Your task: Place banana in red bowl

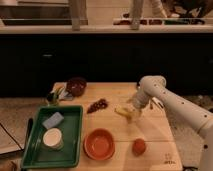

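Note:
The banana is small and pale yellow and lies on the wooden table, right of centre. My gripper hangs from the white arm coming in from the right and sits right at the banana's right end. The red bowl is shallow, orange-red and empty. It stands near the table's front edge, below and left of the banana and apart from it.
A round orange-red fruit lies right of the red bowl. A dark grape bunch lies left of the banana. A small maroon bowl stands at the back left. A green tray holds a blue sponge and a white cup.

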`<state>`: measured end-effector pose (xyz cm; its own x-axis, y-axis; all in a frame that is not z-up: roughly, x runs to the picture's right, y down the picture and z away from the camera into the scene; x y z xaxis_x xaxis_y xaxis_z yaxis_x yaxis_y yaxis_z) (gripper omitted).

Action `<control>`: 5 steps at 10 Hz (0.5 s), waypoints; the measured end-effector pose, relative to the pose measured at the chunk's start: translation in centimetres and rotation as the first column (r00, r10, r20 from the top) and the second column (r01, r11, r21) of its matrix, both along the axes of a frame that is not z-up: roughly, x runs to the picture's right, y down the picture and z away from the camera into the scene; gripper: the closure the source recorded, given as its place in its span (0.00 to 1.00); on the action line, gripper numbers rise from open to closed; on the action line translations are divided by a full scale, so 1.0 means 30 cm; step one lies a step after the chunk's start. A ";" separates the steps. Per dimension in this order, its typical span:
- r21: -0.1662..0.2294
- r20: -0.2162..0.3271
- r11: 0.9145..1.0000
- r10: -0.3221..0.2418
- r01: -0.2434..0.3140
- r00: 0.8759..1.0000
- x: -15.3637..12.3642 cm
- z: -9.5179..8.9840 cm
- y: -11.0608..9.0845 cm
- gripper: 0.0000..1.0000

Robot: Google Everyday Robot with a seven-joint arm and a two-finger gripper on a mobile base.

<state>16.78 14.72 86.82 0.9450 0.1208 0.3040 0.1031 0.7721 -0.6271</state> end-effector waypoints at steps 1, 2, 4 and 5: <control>-0.003 0.001 1.000 -0.002 0.002 1.000 -0.003 0.004 0.004 0.20; -0.009 0.004 1.000 -0.007 0.007 1.000 -0.009 0.008 0.013 0.20; -0.020 0.010 1.000 -0.015 0.015 1.000 -0.020 0.015 0.025 0.22; -0.022 0.011 1.000 -0.017 0.018 1.000 -0.022 0.020 0.028 0.28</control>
